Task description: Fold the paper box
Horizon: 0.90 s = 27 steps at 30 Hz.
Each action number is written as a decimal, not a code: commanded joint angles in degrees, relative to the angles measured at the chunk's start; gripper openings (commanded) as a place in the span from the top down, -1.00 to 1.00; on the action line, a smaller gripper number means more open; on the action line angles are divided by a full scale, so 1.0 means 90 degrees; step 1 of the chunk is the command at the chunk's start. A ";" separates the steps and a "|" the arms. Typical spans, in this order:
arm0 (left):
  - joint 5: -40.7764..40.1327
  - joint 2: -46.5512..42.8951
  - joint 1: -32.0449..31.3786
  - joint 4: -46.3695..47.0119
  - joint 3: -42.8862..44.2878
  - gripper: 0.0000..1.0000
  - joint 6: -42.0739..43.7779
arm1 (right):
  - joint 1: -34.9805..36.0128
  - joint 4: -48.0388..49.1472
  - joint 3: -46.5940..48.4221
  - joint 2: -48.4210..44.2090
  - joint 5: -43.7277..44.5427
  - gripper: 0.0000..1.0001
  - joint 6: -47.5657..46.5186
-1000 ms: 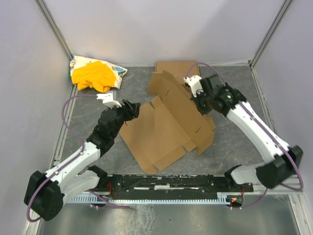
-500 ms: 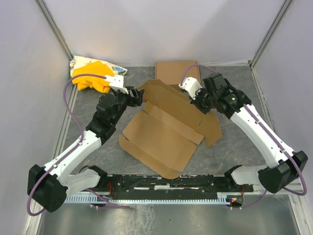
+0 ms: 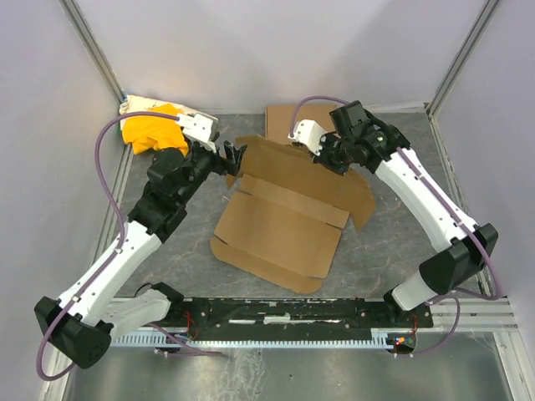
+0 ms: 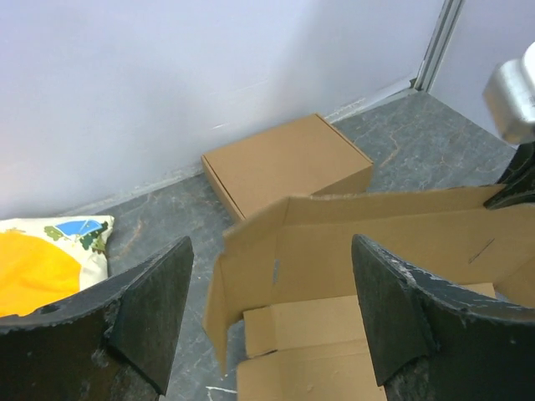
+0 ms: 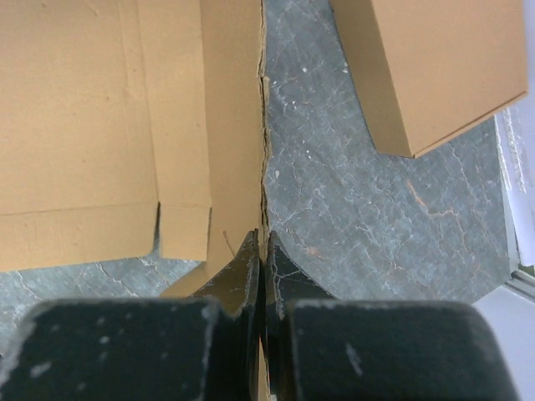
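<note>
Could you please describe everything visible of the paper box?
The paper box is a plain brown cardboard die-cut sheet, unfolded on the grey table. Its creased main panel lies flat; the far panel is raised, its edge pinched by the shut right gripper. The open left gripper faces the raised panel's left end, not gripping it.

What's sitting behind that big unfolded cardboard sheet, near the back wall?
A closed flat cardboard box lies behind the paper box. From above, the raised flap and the right claw cover its near edge; its inside is hidden.
</note>
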 commanded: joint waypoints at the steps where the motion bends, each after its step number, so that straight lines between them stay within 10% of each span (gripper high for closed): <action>1: 0.0199 0.0069 -0.0022 -0.0495 0.0468 -0.69 0.0771 | 0.0010 -0.0501 0.0560 0.0206 -0.0314 0.96 -0.0801; 14: 0.1896 0.1231 -0.0022 -0.1864 0.1323 -0.69 0.1997 | 0.0014 -0.1049 0.1275 0.0833 -0.0790 0.96 -0.1426; 27: 0.1526 0.1082 -0.0020 -0.0534 0.0238 -0.64 0.3201 | 0.0017 -0.1320 0.1260 0.0950 -0.1256 0.96 -0.1581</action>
